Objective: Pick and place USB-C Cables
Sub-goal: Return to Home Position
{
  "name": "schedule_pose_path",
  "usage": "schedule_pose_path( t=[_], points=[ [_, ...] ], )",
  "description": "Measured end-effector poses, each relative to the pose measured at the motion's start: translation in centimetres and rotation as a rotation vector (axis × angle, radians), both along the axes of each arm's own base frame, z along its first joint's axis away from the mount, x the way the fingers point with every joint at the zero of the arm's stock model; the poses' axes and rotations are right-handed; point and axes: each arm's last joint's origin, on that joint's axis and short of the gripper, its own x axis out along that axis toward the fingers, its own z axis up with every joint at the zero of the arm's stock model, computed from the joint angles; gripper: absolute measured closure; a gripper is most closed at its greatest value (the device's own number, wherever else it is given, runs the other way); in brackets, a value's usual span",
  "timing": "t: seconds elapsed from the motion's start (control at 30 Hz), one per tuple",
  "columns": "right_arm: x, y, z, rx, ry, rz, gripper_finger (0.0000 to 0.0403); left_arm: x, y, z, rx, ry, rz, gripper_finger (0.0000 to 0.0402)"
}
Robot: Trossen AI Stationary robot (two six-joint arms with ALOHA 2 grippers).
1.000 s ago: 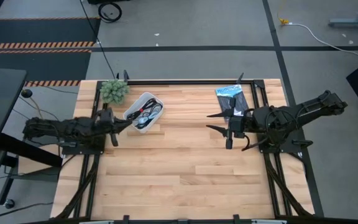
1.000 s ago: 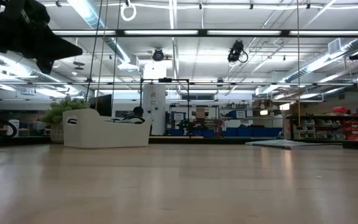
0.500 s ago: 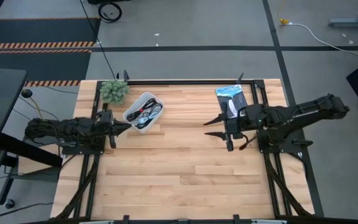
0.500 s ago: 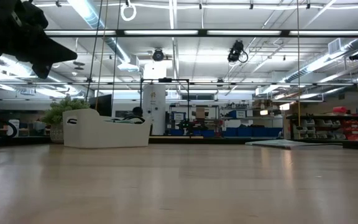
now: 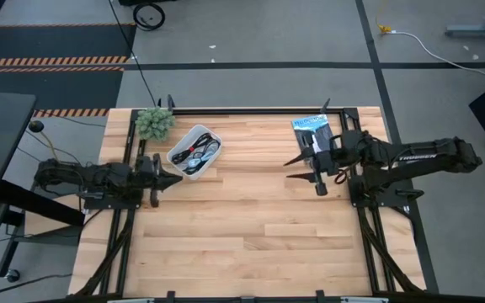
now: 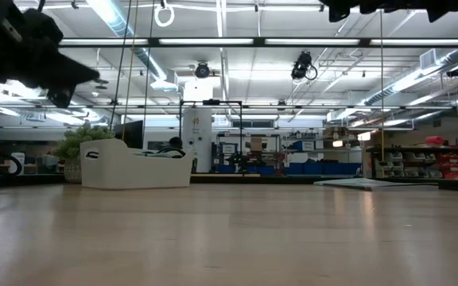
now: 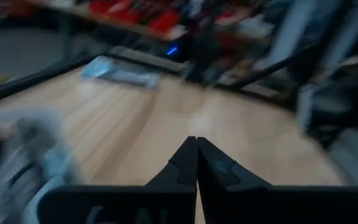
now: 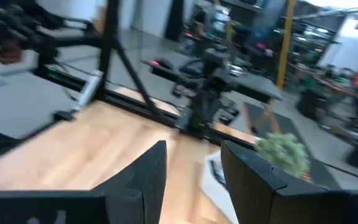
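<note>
The USB-C cables (image 5: 199, 152) lie as a black-and-white tangle with a red spot inside a white tray (image 5: 183, 143) near the table's far left. The tray (image 6: 133, 167) rests on its base. My left gripper (image 5: 178, 177) is shut and hovers just on the near side of the tray; its wrist view shows the closed tips (image 7: 196, 149) and the blurred tray (image 7: 17, 162). My right gripper (image 5: 301, 177) is open, hovers over bare wood on the right half and holds nothing. In its wrist view (image 8: 194, 155) the fingers stand apart.
A small green plant (image 5: 154, 124) stands at the far left corner beside the tray. A flat blue-and-black packet (image 5: 312, 130) lies at the far right, close to my right arm. Black frame rails (image 5: 356, 126) border the table. Bare wood (image 5: 242, 219) fills the middle and near side.
My left gripper has drifted a little from the tray toward the near edge and sunk slightly, staying shut. My right gripper has sunk a little and turned, staying open. The cables and tray have kept still.
</note>
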Motion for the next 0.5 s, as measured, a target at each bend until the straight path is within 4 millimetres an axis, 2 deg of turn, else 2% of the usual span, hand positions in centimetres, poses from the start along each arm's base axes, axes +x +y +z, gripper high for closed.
schedule_pose_path(
  t=[0.1, 0.17, 0.5],
  points=[
    [-0.7, 0.1, -0.3, 0.033, -0.02, 0.085, 0.0244, 0.0, -0.3, 0.9, 0.008, -0.081, -0.099, 0.0397],
    [-1.2, 0.2, -0.4, 0.047, -0.038, 0.131, 0.0244, 0.0, -0.5, 0.7, 0.008, -0.063, -0.138, 0.0397],
    [-4.0, 0.2, -1.8, 0.146, -0.064, 0.157, 0.0244, 0.3, -0.6, -0.5, 0.024, -0.036, -0.147, 0.0397]
  ],
)
